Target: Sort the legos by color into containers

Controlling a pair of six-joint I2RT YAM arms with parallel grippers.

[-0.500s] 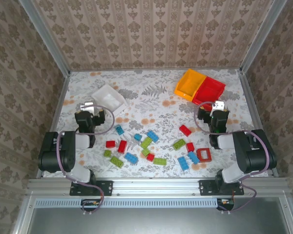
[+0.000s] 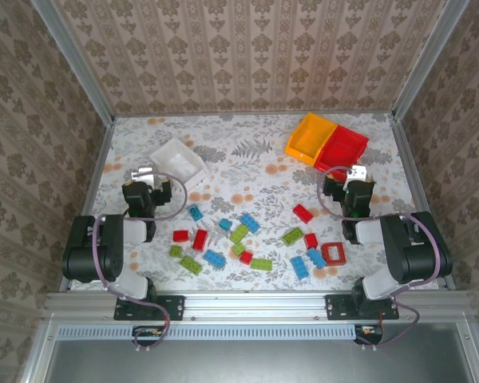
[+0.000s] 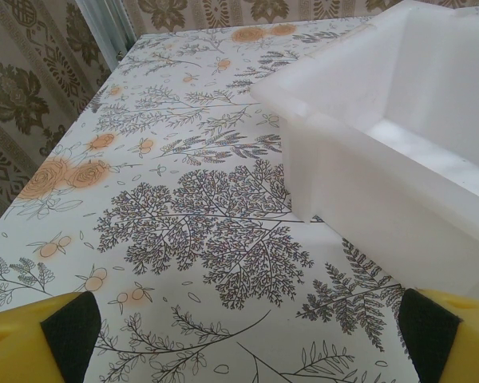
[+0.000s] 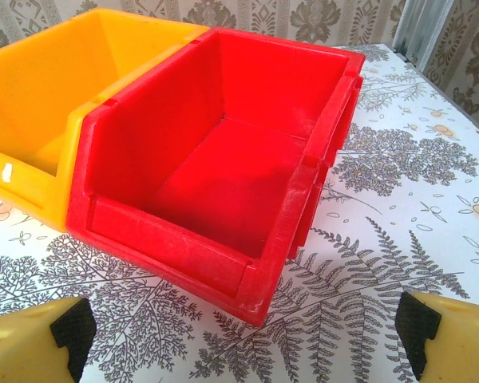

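From above, the legos (image 2: 239, 234) all lie loose on the flowery counter (image 2: 247, 163). They are little bumpy bricks in red, lime green and blue. They are spread out nearer the arms than the white bin (image 2: 178, 163) and off to its right. The yellow-orange bin (image 2: 307, 136) and the red bin (image 2: 345, 148) sit far to the right of the white bin, touching each other. The left tool (image 2: 153, 179) is just beside the white bin. The right tool (image 2: 347, 182) is well apart from it, close to the red bin.

On the left wrist camera, the white bin's smooth wall is up close. The yellow fingers with black pads (image 3: 72, 331) stand spread wide, with bare counter between them.

On the right wrist camera, the red bin is close and open on top, pressed against the yellow-orange bin. This tool is spread wide too, holding nothing.
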